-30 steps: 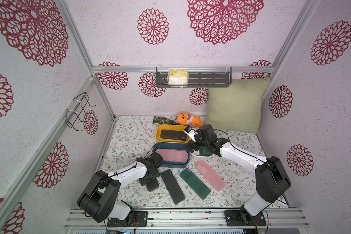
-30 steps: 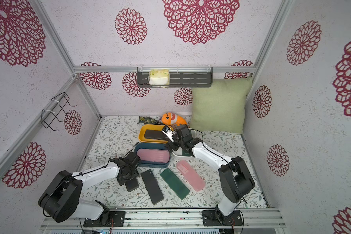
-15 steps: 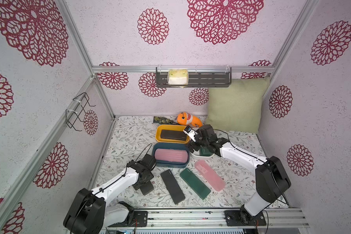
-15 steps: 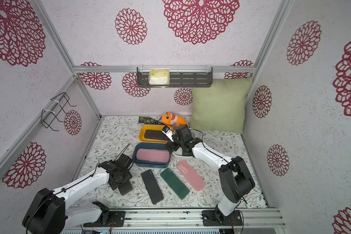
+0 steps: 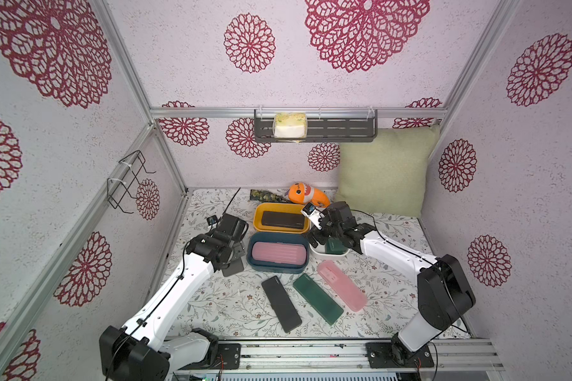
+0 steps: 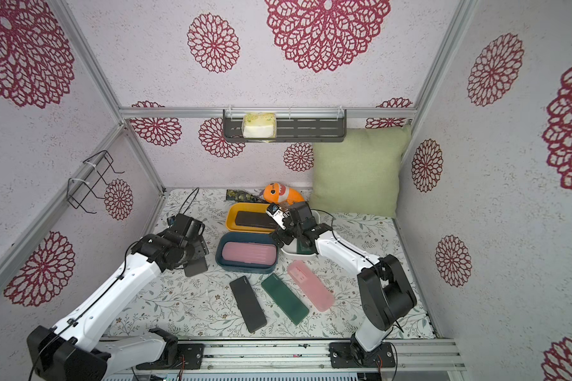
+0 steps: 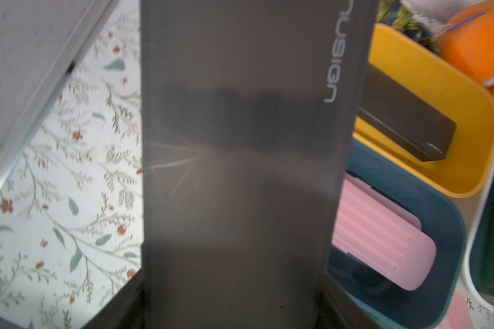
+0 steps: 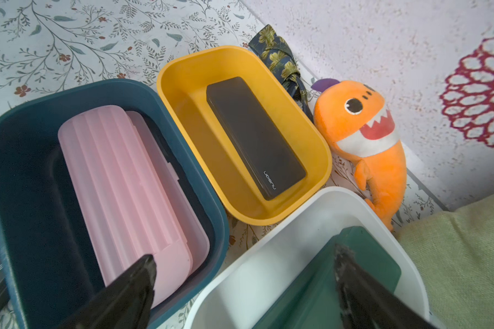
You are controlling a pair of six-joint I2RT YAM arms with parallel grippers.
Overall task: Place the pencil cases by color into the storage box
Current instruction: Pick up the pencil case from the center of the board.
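Note:
My left gripper (image 5: 232,255) is shut on a matte black pencil case (image 5: 233,269) and holds it above the table, just left of the blue tub (image 5: 250,254). That case (image 7: 240,171) fills the left wrist view. Two pink pencil cases (image 8: 120,182) lie in the blue tub, and a black one (image 5: 283,220) lies in the yellow tub (image 5: 258,217). My right gripper (image 8: 244,253) hangs open over the white tub (image 8: 268,236), above a dark green case (image 8: 303,290) in it. In both top views a black (image 5: 281,304), a green (image 5: 317,298) and a pink case (image 5: 341,285) lie on the table in front.
An orange plush shark (image 5: 306,194) and a dark floral cloth (image 5: 266,195) lie behind the yellow tub. A green cushion (image 5: 383,171) leans in the back right corner. A wall shelf (image 5: 314,128) hangs above, and walls close off three sides.
My left arm has risen and carried the black case from low over the front table up beside the blue tub. The right arm has stayed still.

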